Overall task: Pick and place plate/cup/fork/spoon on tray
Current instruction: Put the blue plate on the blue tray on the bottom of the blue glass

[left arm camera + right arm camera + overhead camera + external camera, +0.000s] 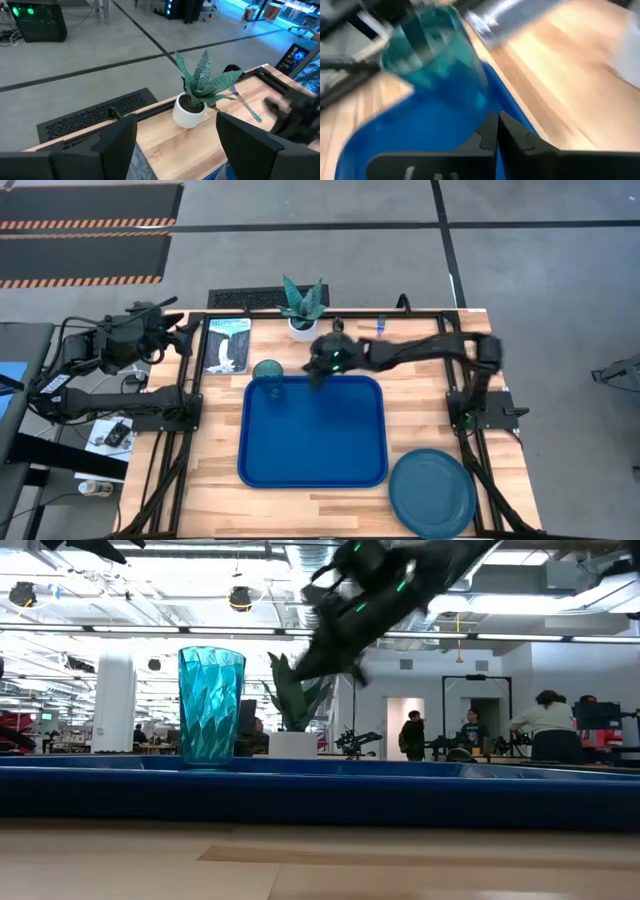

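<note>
The teal cup [268,376] stands upright on the far left corner of the blue tray [312,465]; it also shows in the low view [211,705] and the right wrist view [437,70]. My right gripper [320,367] hovers above the tray's far edge, just right of the cup, shut and empty [497,132]. The teal plate [432,492] lies flat on the table at the near right. The spoon [246,106] lies on the table just right of the plant. A small blue utensil [381,325], perhaps the fork, lies near the far edge. My left gripper [175,145] is open at the far left.
A white pot with a green plant [303,308] stands at the table's far edge, close to the cup and the right gripper. A booklet [228,345] lies at the far left. People stand in the room beyond the table [545,720].
</note>
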{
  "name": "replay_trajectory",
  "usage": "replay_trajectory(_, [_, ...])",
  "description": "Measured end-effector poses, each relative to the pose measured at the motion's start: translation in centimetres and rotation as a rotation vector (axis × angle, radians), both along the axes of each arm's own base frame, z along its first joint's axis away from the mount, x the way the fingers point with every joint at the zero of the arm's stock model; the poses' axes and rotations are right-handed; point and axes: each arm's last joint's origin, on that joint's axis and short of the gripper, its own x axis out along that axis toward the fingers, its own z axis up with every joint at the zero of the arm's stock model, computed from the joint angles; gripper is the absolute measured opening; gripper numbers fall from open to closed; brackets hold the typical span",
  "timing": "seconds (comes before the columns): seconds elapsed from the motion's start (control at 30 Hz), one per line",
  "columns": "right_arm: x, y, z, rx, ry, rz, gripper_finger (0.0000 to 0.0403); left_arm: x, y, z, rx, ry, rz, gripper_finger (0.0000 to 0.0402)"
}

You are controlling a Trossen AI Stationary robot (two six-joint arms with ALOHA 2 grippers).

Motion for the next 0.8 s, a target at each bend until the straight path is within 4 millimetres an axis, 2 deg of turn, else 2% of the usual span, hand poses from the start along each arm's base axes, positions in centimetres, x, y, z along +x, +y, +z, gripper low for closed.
replay_trajectory(0.13, [-5.7, 1.0, 2.5, 0.062, 0.326, -0.02, 0.0072, 0.0, 0.0, 0.0, -0.001, 0.001, -0.004, 0.0261])
replay_trajectory(0.27, [-11.1, 3.9, 3.8, 0.07, 0.636, -0.089, 0.0126, 0.0, 0.0, 0.0, -0.002, 0.002, -0.005, 0.0261])
replay_trajectory(0.33, [-13.3, 5.6, 3.9, 0.082, 0.712, -0.116, 0.016, 0.0, 0.0, 0.0, -0.002, 0.002, -0.005, 0.0261])
replay_trajectory(0.4, [-15.0, 7.3, 3.9, 0.099, 0.712, -0.138, 0.0193, 0.0, 0.0, 0.0, -0.001, 0.002, -0.005, 0.0261])
replay_trajectory(0.47, [-16.5, 9.0, 3.0, 0.121, 0.717, -0.145, 0.0222, 0.0, 0.0, 0.0, -0.002, 0.002, -0.005, 0.0261])
replay_trajectory(0.57, [-18.9, 11.5, 0.7, 0.121, 0.768, -0.121, 0.0249, 0.0, 0.0, 0.0, -0.001, 0.003, -0.006, 0.0261])
replay_trajectory(0.67, [-20.8, 13.8, -1.8, 0.089, 0.815, -0.012, 0.0254, 0.0, 0.0, 0.0, -0.001, 0.003, -0.005, 0.0261])
replay_trajectory(0.8, [-21.9, 16.3, -3.8, 0.108, 0.819, 0.138, 0.0252, 0.0, 0.0, 0.0, 0.004, 0.011, -0.01, 0.0261])
